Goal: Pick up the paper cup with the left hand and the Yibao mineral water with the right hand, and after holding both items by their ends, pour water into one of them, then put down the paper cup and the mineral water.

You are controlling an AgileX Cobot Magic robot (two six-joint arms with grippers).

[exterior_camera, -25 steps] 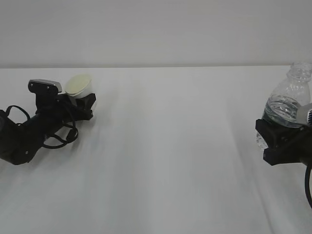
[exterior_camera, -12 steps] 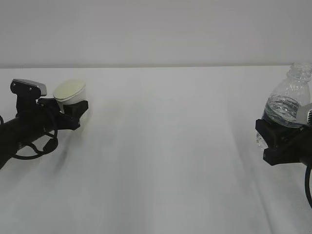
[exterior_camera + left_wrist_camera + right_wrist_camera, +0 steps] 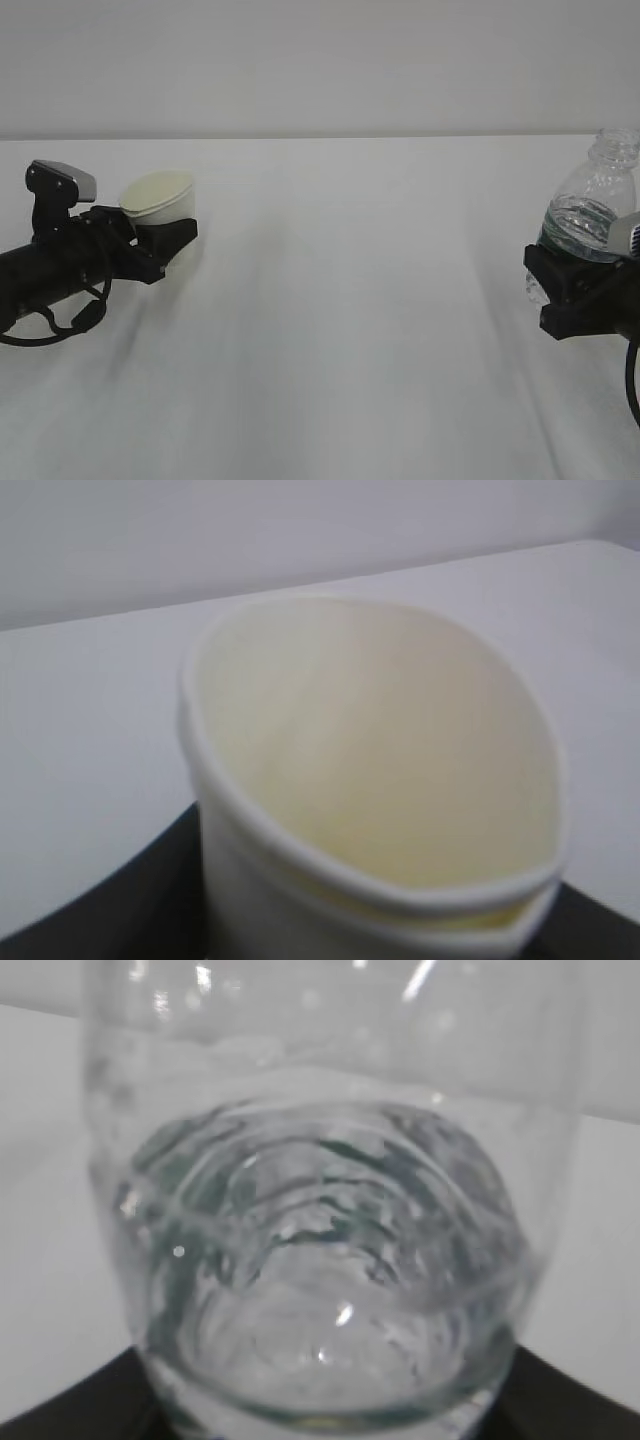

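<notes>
Cup in one gripper, bottle in the other, far apart over the white table point(image 3: 350, 300).

Outside camera: left hand point(image 3: 160, 243) at the left edge has its fingers closed around the paper cup point(image 3: 160, 198), rim tilted toward the camera. Right hand point(image 3: 580, 290) at the right edge is clamped on the upright water bottle point(image 3: 592, 215), no cap, partly full. Left wrist cam: the cup point(image 3: 375, 780) fills the shot, cream inside, looks dry. Right wrist cam: just the bottle point(image 3: 330, 1250), water sitting inside, black fingers at the bottom corners.
</notes>
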